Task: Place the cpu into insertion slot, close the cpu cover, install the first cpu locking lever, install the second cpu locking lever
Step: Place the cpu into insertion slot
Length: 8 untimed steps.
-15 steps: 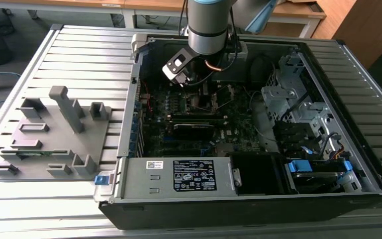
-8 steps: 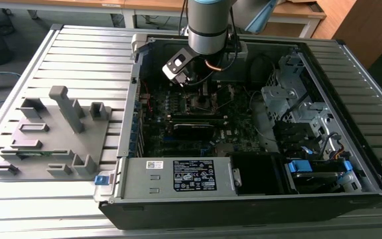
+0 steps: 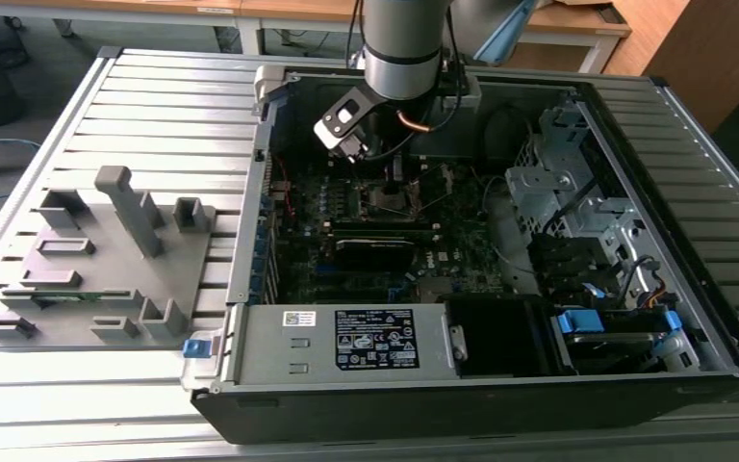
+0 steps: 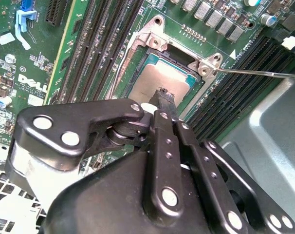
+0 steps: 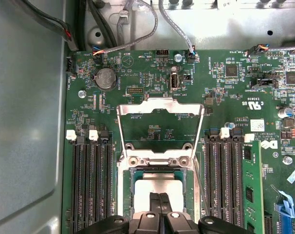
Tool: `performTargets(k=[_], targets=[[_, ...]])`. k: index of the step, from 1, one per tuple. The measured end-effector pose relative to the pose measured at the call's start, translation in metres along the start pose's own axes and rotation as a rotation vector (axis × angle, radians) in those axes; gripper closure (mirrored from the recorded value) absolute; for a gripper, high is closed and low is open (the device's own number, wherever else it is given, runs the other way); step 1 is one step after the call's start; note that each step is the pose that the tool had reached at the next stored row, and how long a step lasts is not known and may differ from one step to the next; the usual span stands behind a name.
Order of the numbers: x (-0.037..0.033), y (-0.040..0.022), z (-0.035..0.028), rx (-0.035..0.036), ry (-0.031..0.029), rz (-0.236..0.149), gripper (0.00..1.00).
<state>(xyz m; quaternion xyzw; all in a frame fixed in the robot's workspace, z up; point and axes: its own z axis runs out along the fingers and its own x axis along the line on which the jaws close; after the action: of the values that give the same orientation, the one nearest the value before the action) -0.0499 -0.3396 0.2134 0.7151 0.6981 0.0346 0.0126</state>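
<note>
The cpu (image 5: 159, 186) lies flat in the insertion slot (image 5: 133, 192), its dull silver top also plain in the second wrist view (image 4: 147, 80). My gripper (image 5: 159, 201) is shut, its two black fingertips (image 4: 165, 97) pressed together and resting on the chip's top near one edge. The cpu cover (image 5: 159, 101), a thin silver frame with a square cut-out, stands swung open beyond the slot. A thin wire locking lever (image 4: 264, 73) sticks out sideways from a corner of the slot, unlatched. In the exterior view my gripper (image 3: 395, 183) reaches down into the open computer case.
Black memory slots (image 5: 91, 185) flank the socket on both sides. Cables (image 5: 138, 19) hang at the board's far edge. The case's metal wall (image 5: 26, 122) and drive cages (image 3: 562, 192) hem the board in. A grey part holder (image 3: 100, 250) stands outside the case at the exterior view's left.
</note>
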Motion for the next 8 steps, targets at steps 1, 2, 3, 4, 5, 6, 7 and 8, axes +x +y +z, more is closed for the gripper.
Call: performTargets(k=[1, 2, 3, 4, 5, 6, 7, 8], targets=[[0.0, 0.0, -0.0001, 0.0, 0.0, 0.0, 0.89], [0.0, 0.0, -0.0001, 0.0, 0.0, 0.0, 0.89], [0.0, 0.0, -0.0002, 0.0, 0.0, 0.0, 0.89], [0.0, 0.0, -0.0002, 0.0, 0.0, 0.0, 0.89], [0.0, 0.0, -0.0003, 0.0, 0.0, 0.0, 0.89], [0.0, 0.0, -0.0003, 0.0, 0.0, 0.0, 0.89], [0.0, 0.0, -0.0004, 0.0, -0.0001, 0.0, 0.89], [0.0, 0.0, -0.0004, 0.0001, 0.0, 0.0, 0.89]])
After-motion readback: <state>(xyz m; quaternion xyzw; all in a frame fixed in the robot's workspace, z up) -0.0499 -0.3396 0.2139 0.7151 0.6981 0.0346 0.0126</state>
